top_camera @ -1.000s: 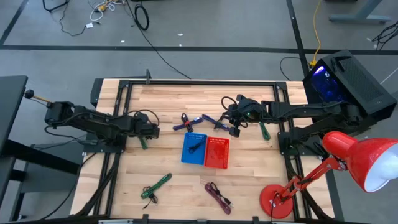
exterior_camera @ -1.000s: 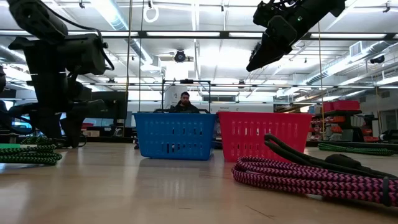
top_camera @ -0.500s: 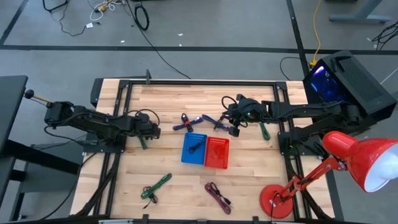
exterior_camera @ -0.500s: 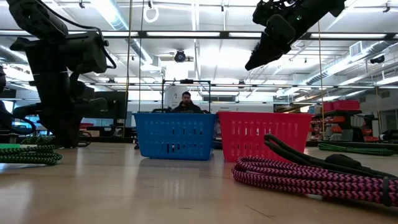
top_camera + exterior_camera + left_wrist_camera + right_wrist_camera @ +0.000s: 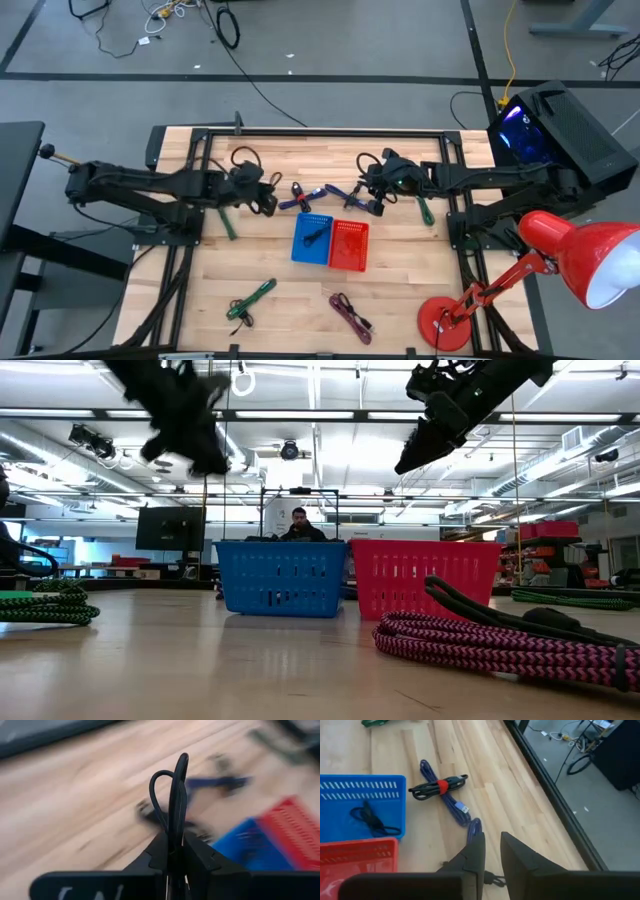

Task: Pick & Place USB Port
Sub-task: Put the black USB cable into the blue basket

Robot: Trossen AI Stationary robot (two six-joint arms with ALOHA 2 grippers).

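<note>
My left gripper (image 5: 175, 837) is shut on a thin black cable (image 5: 169, 790) and hangs high over the table's left half (image 5: 266, 199), blurred in the low view (image 5: 185, 420). My right gripper (image 5: 491, 845) is raised (image 5: 402, 465) beyond the far side of the red basket (image 5: 348, 246). Its fingers stand a narrow gap apart with nothing between the tips. A black cable (image 5: 374, 820) lies in the blue basket (image 5: 312, 238). A black cable bundle (image 5: 305, 197) with a red tie (image 5: 440, 785) lies across a blue-purple cable on the wood between the two grippers. My left gripper pinches the black cable between its two fingers at a doubled-over stretch (image 5: 173, 827). A narrow loop (image 5: 156, 785) of the cable stands out past the fingertips. The cable is lifted clear of the table. Its remaining length is hidden behind the fingers.
A green cable (image 5: 248, 298) and a pink-and-black cable (image 5: 350, 315) lie near the table's front edge. A red desk lamp (image 5: 560, 262) stands at the front right corner. A person (image 5: 300, 525) sits in the room behind the baskets.
My left gripper has shut on the black cable low at the table's left. It then rose with the cable and swung toward the table's right and far side, closer to the blue-purple cable.
</note>
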